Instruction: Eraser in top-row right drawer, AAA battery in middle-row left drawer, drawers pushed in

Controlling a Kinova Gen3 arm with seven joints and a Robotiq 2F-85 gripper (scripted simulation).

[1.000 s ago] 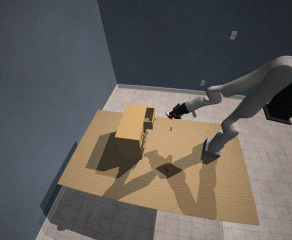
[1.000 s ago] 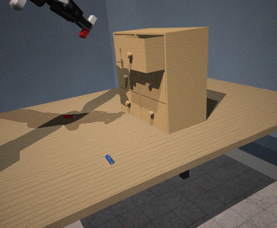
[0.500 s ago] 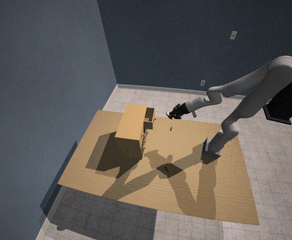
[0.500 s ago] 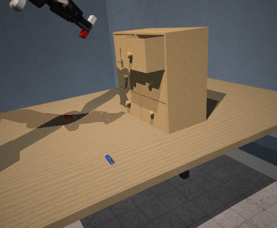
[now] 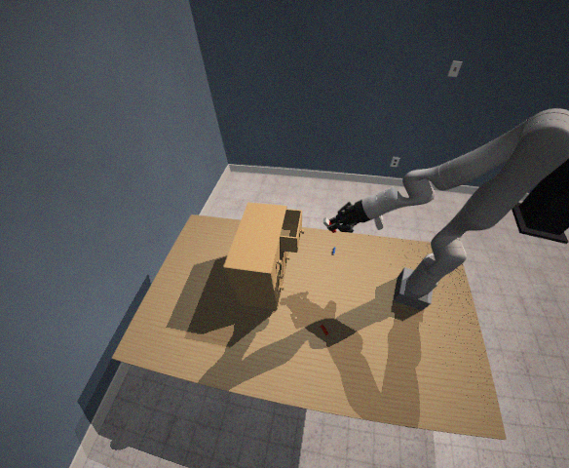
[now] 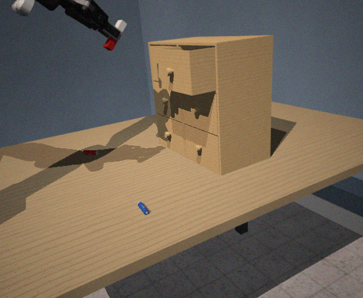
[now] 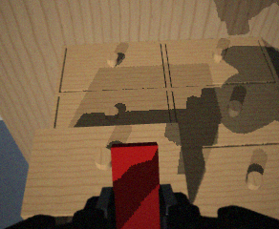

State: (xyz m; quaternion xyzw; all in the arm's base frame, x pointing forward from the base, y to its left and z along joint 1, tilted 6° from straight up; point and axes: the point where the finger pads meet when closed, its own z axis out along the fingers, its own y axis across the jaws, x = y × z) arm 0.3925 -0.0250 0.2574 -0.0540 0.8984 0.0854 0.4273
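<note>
The eraser (image 5: 328,223) (image 6: 110,44) (image 7: 136,167), red with a white end, is held between the fingertips of my gripper (image 5: 330,224) (image 6: 115,33) (image 7: 137,203). It is in the air in front of the chest (image 5: 257,236) (image 6: 244,96), near the height of the top row. The right top drawer (image 6: 183,64) (image 7: 65,172) is pulled partway out; part of its inside shows in the top view. The left middle drawer (image 6: 158,97) (image 7: 261,116) looks pushed in. The small blue cylinder (image 5: 333,251) (image 6: 142,208), seemingly the AAA battery, lies on the table before the chest.
A larger red cylinder (image 5: 323,330) (image 6: 90,152) lies on the table (image 5: 415,382) (image 6: 191,224) in the arm's shadow. The other drawers look pushed in, their knobs sticking out. The arm's base stands across the table from the chest's fronts.
</note>
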